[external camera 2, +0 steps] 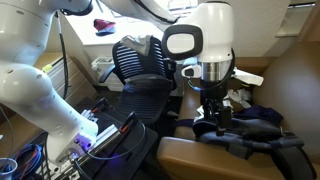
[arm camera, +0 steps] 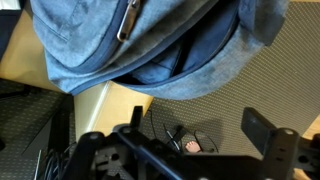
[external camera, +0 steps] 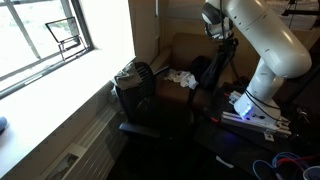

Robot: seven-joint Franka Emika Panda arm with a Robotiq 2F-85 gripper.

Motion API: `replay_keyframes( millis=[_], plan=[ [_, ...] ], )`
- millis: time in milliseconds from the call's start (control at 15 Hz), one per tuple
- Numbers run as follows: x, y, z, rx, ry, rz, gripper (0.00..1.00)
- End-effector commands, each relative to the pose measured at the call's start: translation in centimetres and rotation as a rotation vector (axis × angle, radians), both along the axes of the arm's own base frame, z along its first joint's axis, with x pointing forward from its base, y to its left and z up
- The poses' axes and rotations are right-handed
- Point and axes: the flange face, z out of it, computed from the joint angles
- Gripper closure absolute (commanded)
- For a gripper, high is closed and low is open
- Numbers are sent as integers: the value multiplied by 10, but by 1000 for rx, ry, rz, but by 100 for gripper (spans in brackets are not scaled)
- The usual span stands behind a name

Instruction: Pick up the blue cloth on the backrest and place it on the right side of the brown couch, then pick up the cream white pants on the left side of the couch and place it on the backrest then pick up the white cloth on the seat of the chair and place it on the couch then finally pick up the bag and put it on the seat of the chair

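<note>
- Wrist view: the blue-grey bag [arm camera: 150, 45] fills the top of the frame, with a zipper pull [arm camera: 127, 20] hanging on its upper side.
- The bag mouth gapes toward the camera. I see only dark blue inside and can't tell if anything is in it.
- The bag lies across a grey woven surface [arm camera: 275, 85] on one side and a tan surface [arm camera: 40, 85] on the other.
- Gripper [arm camera: 175, 135]: the fingers [arm camera: 262, 128] are spread wide with nothing between them. The bag sits just past the tips, and I can't tell if they make contact.
- In an exterior view the gripper [external camera 2: 215, 118] points down over a dark blue heap [external camera 2: 255, 125] on the brown couch [external camera 2: 200, 158]. I can't say from here whether that heap is the bag or cloth.
- The black mesh chair [external camera 2: 140, 65] stands just beside the couch, near the arm.
- In an exterior view a white cloth [external camera: 181, 78] lies on the couch seat behind the chair [external camera: 140, 95]. The gripper [external camera: 214, 68] hangs near it, apart from it.
</note>
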Motion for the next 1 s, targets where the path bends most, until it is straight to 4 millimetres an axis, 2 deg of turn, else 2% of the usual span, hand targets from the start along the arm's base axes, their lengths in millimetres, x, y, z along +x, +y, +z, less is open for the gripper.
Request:
replay_keyframes(
  millis=[0,133,267,533,600,667,800,933],
  plan=[
    [-10,-14,21,-133,-103,-77,0],
    [-27,-41,36,-196,-176,-137,0],
    [-52,-67,41,-232,-240,-223,0],
    [-99,-107,9,-263,-401,-403,0],
    [-105,-111,-4,-254,-443,-452,0],
    [-102,-97,12,-249,-368,-399,0],
    [-115,-108,-3,-240,-403,-449,0],
    [-114,-107,-1,-240,-448,-462,0]
  ],
)
